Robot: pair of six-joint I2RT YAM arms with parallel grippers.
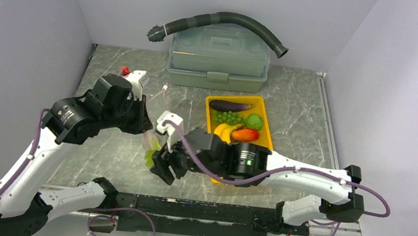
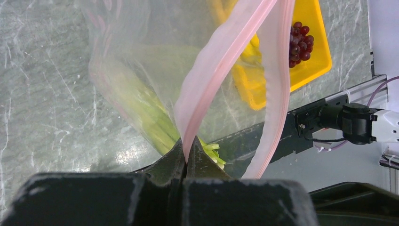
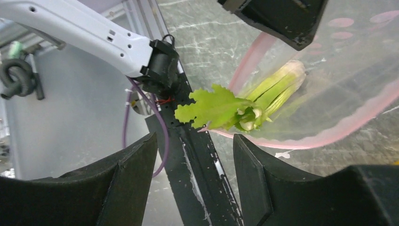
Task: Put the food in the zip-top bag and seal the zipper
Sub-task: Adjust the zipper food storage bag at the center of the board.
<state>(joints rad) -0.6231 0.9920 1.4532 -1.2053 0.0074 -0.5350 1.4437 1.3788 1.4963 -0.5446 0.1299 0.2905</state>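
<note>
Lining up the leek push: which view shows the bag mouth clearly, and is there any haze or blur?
Top view: even light, sharp, bag mostly hidden. Left wrist: zipper crisp, film hazes the leek. Right wrist: leek sharp, own fingers dark, soft.

Left hand (image 2: 184, 157) pinched tight; right hand (image 3: 195, 141) agape; both arms bent inward, hands close together.

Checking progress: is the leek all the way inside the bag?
Partly: the leek has its stalk inside the bag, leafy end poking out.
</note>
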